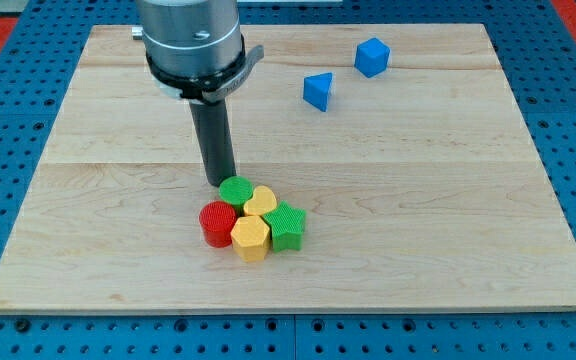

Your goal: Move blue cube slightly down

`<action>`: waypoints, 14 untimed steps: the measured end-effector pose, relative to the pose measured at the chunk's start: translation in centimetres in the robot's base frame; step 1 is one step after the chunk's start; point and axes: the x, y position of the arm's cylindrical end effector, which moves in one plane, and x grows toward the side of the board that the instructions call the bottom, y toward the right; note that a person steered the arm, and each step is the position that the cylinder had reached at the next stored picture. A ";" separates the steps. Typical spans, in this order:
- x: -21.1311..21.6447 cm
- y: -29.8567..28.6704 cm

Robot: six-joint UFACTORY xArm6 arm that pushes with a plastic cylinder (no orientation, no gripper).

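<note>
The blue cube (372,56) sits near the view's top right on the wooden board (448,200). A blue triangular block (318,90) lies to its lower left. My tip (219,181) is far to the left and below the cube, right at the upper left edge of a green round block (235,189).
A tight cluster lies below my tip: the green round block, a yellow heart (260,202), a red cylinder (217,222), a yellow hexagon block (251,237) and a green star block (288,224). The arm's grey body (190,40) looms at the view's top.
</note>
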 end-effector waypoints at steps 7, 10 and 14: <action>-14.9 21.0; -25.0 18.0; -21.6 18.0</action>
